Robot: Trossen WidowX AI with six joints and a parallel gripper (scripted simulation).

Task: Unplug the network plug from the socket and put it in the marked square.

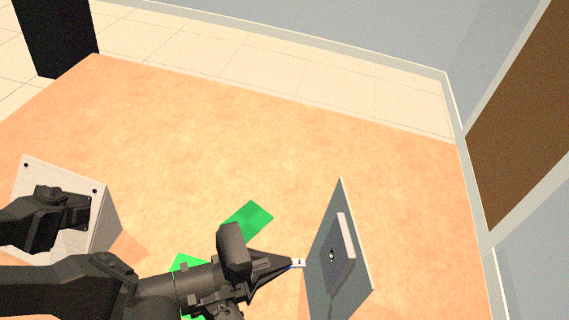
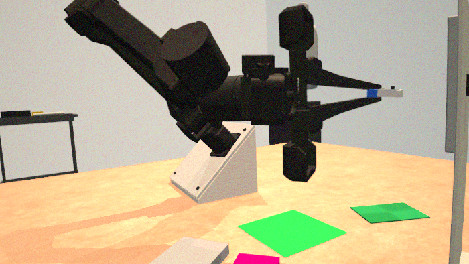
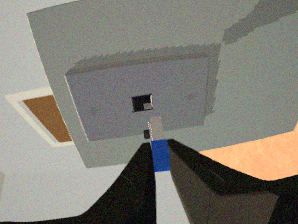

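Note:
The plug (image 1: 298, 265) (image 2: 390, 93) (image 3: 157, 128), pale with a blue rear part and a small dark tab, is out of the socket (image 1: 331, 255) (image 3: 142, 103). A gap shows between its front end and the upright panel (image 1: 340, 199) (image 2: 460, 167) (image 3: 250, 100). My gripper (image 1: 289, 265) (image 2: 378, 93) (image 3: 157, 148) is shut on the plug's blue part and holds it level, high above the table. A bright green square (image 1: 193, 260) (image 2: 293, 232) lies flat on the table, below and partly hidden by the arm in the top view.
A darker green square (image 1: 254, 215) (image 2: 390, 212) lies nearer the panel. A grey block (image 2: 194, 251) and a magenta piece (image 2: 257, 259) are at the bottom of the exterior view. The arm's sloped pale base (image 1: 107, 219) (image 2: 234, 177) stands behind.

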